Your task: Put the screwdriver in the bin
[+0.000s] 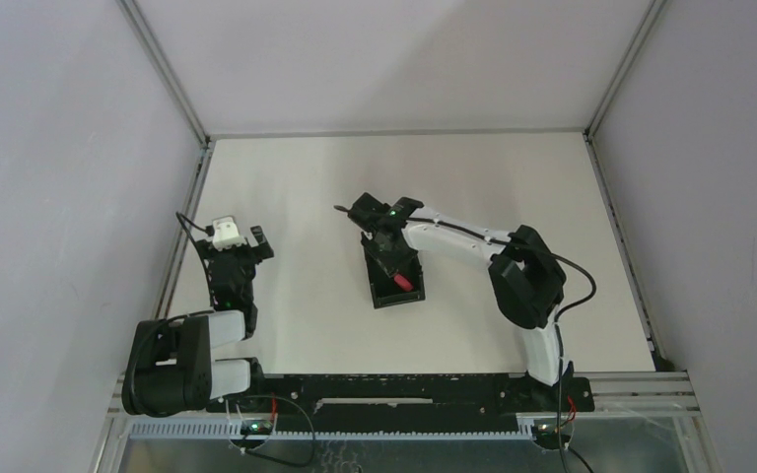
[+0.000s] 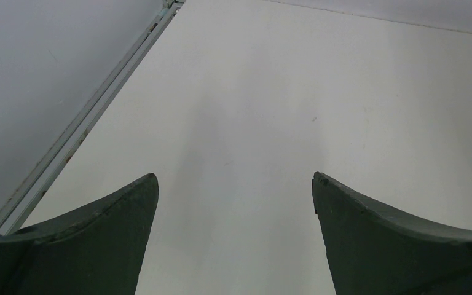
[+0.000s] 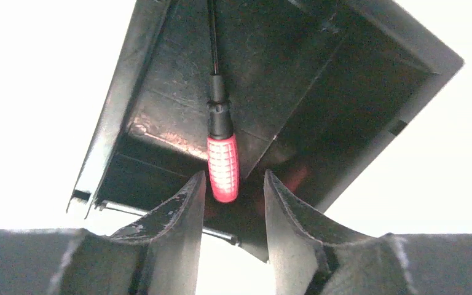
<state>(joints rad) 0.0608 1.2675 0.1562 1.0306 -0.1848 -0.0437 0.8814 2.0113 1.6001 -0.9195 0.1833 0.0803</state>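
Small screwdriver (image 3: pixel 222 167), ribbed red handle, thin black shaft: lies inside the bin, handle end between the parted fingertips of the right gripper (image 3: pixel 233 174), shaft pointing away. Black rectangular low-walled plastic bin (image 3: pixel 356 92): open-topped, directly beneath that gripper.

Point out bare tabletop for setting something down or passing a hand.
Bare: the far strip of table between the bin and the back wall; the gap between the left pincer and the bin; the right side beyond the right arm. Crowded: the centre, where the right pincer hangs over bin and screwdriver.

Walls of the bin (image 3: pixel 356 92) flank the right hand (image 3: pixel 234 178); the screwdriver (image 3: pixel 222 163) lies between its fingers.
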